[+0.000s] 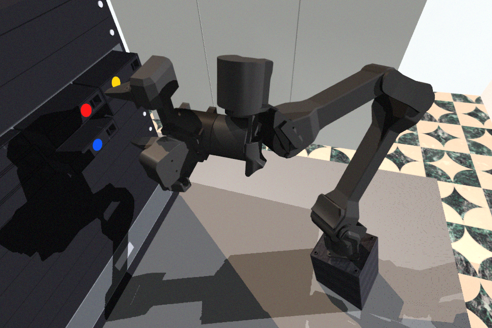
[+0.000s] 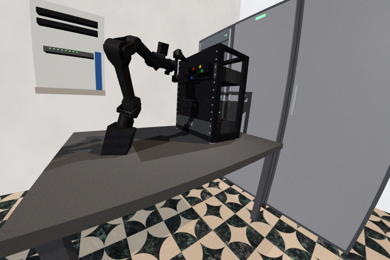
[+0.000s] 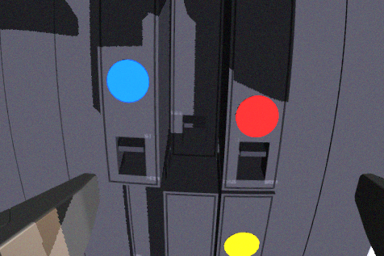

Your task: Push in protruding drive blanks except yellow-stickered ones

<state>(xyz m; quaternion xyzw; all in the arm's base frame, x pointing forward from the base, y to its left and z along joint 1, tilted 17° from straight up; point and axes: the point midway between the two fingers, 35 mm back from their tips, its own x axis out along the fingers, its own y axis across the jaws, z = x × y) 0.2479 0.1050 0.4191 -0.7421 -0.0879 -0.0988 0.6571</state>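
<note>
The black rack (image 2: 210,92) stands on the table with its front toward my arm. Three drive blanks stick out of the front in the top view: one with a yellow sticker (image 1: 115,81), one with a red sticker (image 1: 85,110) and one with a blue sticker (image 1: 97,144). My gripper (image 1: 124,117) is open and empty, close to the rack front. Its upper finger is next to the yellow-stickered blank, its lower finger lies below the blue one.
The arm's base block (image 1: 345,266) stands on the table right of the rack. Tall grey cabinets (image 2: 324,107) stand behind and beside the rack. The table edge (image 2: 263,150) is just past the rack.
</note>
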